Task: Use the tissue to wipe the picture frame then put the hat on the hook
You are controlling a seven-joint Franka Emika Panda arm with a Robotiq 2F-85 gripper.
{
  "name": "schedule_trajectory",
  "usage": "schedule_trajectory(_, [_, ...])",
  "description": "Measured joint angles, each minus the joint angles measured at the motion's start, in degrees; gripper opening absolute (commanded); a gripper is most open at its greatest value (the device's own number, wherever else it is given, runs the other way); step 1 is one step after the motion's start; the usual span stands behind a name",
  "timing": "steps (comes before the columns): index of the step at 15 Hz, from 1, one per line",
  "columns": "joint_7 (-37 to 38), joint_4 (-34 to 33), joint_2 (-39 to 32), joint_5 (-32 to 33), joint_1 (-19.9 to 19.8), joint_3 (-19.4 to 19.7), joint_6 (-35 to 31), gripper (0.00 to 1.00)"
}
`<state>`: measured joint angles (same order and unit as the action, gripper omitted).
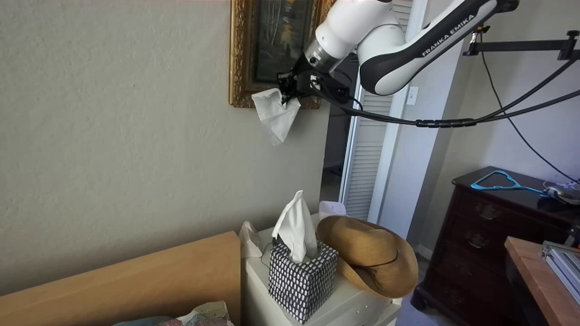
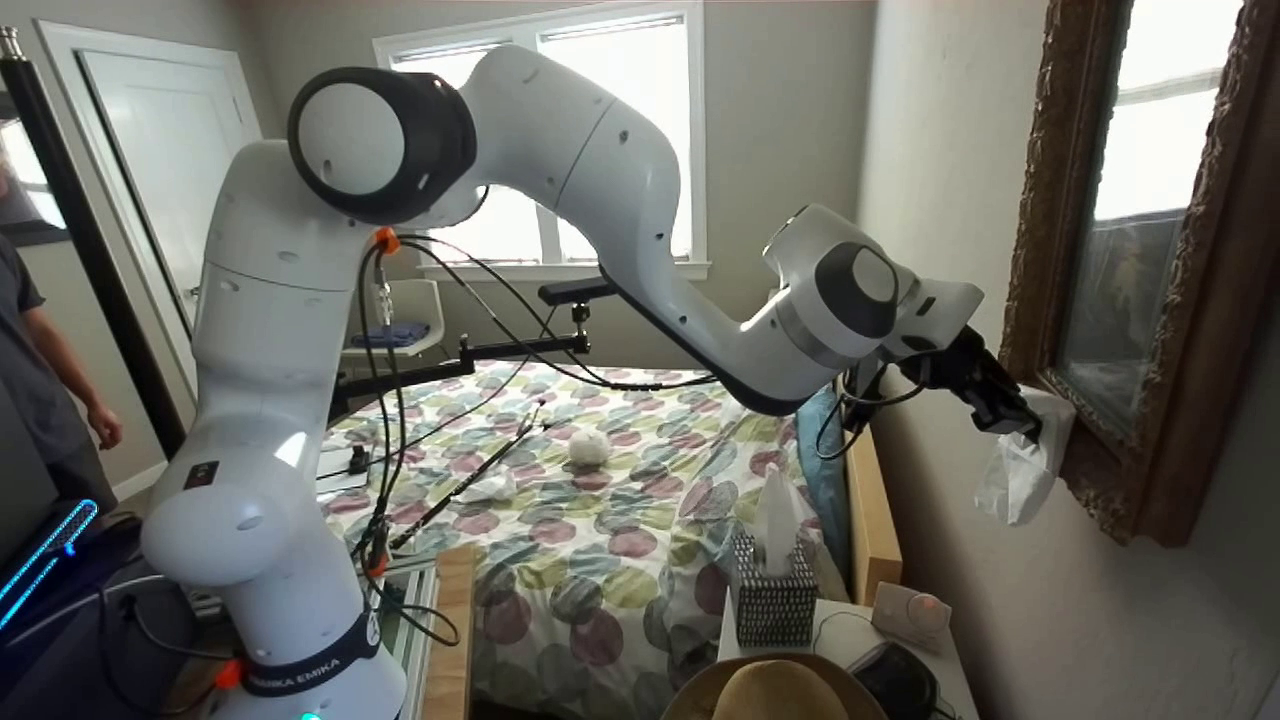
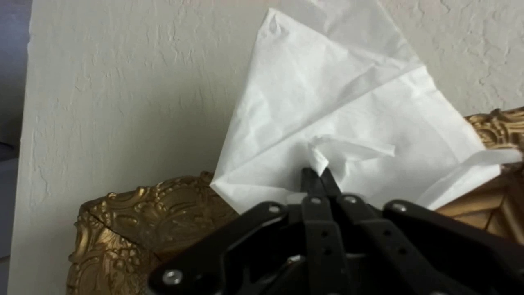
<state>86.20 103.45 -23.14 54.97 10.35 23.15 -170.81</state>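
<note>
The gold carved picture frame (image 1: 240, 54) hangs on the wall. At its lower edge, my gripper (image 3: 320, 176) is shut on the crumpled white tissue (image 3: 348, 102), pinching it near the middle. In the wrist view the tissue spreads around the fingertips, covering part of the picture frame (image 3: 123, 233) and the wall. Both exterior views show the tissue (image 2: 1015, 480) drooping below the jaws; it seems to lie against the frame's bottom rail. Well below, the tan hat (image 1: 371, 246) rests tilted on the white nightstand, beside the checkered tissue box. The hook is hidden or out of view.
The checkered tissue box (image 1: 302, 280), with a white sheet sticking up, stands on the nightstand (image 1: 258, 271). A wooden headboard (image 1: 181, 271) runs along the wall beside it. Cables (image 1: 446, 123) hang from the arm. A person (image 2: 50, 350) stands at the far side.
</note>
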Motion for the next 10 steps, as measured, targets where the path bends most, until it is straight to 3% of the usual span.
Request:
schedule_trajectory(7, [-4.24,1.92,0.71,0.60,1.73,-1.08,-1.55,0.00])
schedule_trajectory(10, [-11.74,6.85,3.64,0.07,0.73,-3.15,0.24,0.00])
